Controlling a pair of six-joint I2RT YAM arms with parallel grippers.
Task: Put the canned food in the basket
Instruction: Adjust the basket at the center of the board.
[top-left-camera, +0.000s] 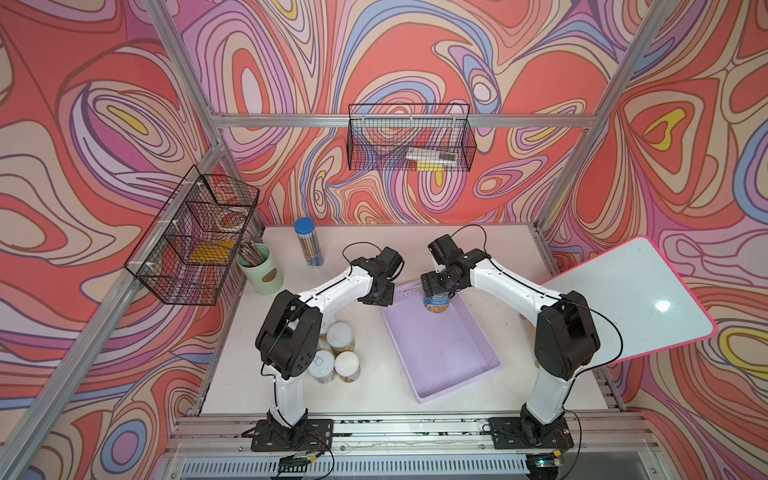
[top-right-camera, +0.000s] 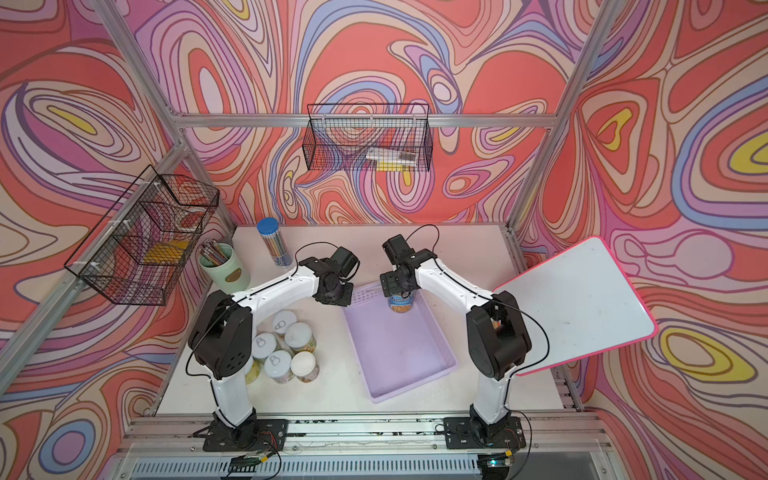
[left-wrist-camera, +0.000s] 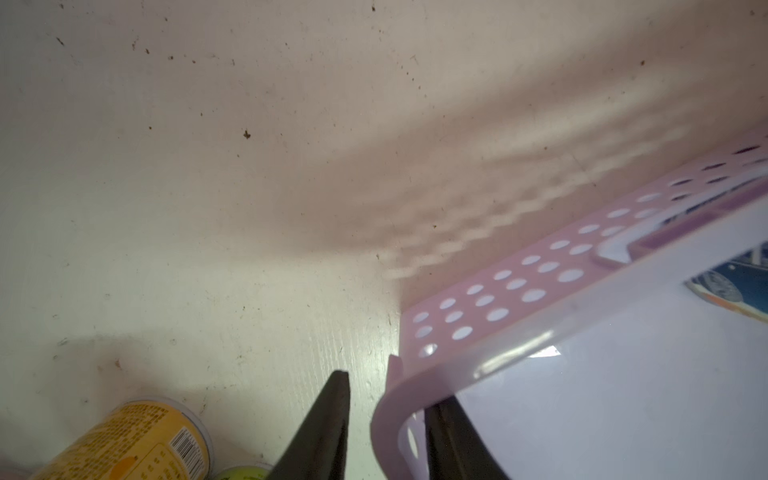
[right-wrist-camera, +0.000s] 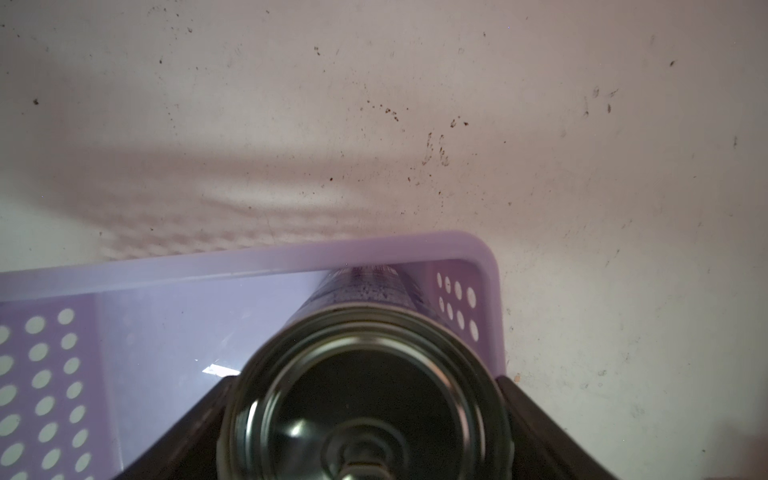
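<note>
**A:** What sits nearest the robot's bases?

**B:** A cluster of small cylindrical tins (top-right-camera: 279, 362) with yellowish labels and silver or white tops. They stand upright on the pale tabletop (top-left-camera: 365, 390) beside the left arm's base, outside the basket.

**A:** And the basket?

**B:** The shallow rectangular lilac plastic basket (top-left-camera: 440, 353) with perforated sides lies mid-tabletop between the two arms, turned at a slant.

**A:** Where is the left gripper?

**B:** The left gripper (left-wrist-camera: 388, 390) is at the basket's far left corner. In the left wrist view its black fingers (left-wrist-camera: 328, 428) straddle the rim, one inside and one outside. A sliver of tabletop shows between the outer finger and the rim. I cannot tell whether it pinches the wall.

**A:** The right one?

**B:** The right gripper (right-wrist-camera: 365, 386) is clamped on a wider blue-labelled tin (top-left-camera: 437, 305), with a finger on each side of its metal top. The tin is upright inside the basket's far end, close to a corner. Whether it touches the basket floor is unclear.

**A:** Farther back?

**B:** A pale green pencil cup (top-left-camera: 262, 270) and a clear blue-capped tube (top-left-camera: 308, 245) stand at the tabletop's far left. Two black wire-mesh baskets (top-left-camera: 411, 139) hang on the frame.
</note>
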